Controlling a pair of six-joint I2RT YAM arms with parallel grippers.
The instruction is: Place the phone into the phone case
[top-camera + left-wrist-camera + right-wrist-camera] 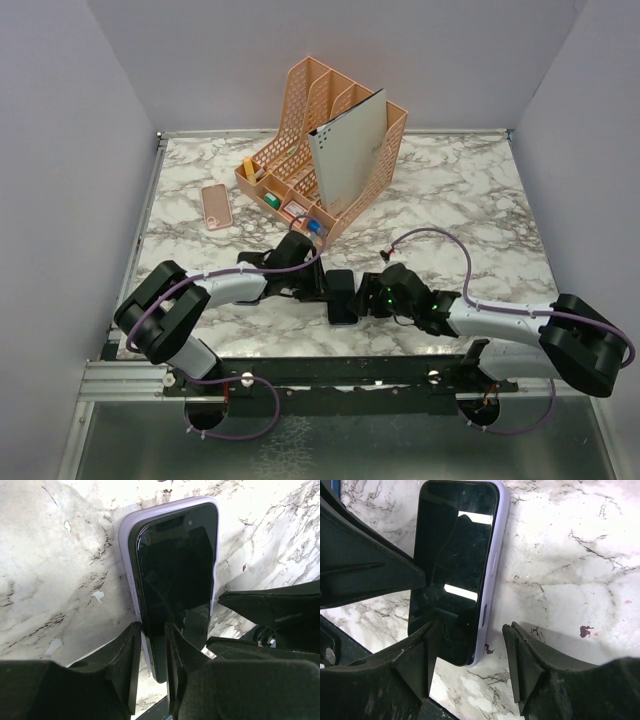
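A black-screened phone (342, 296) lies on the marble table between both grippers, seated in a lilac phone case (126, 545). In the left wrist view the phone (175, 565) has its near left edge lifted a little above the case rim. My left gripper (151, 627) is open narrowly at that edge, with one finger beside it and the other over the screen. My right gripper (470, 630) stands open over the phone's right side. Its left finger is above the phone (452, 555), and its right finger is on bare marble, apart from the case's (501, 530) side.
An orange desk organiser (320, 150) holding a grey binder and small items stands behind the arms. A flat pink phone-shaped item (215, 206) lies to its left. Grey walls close in the table, whose metal rail (330, 380) runs along the near edge.
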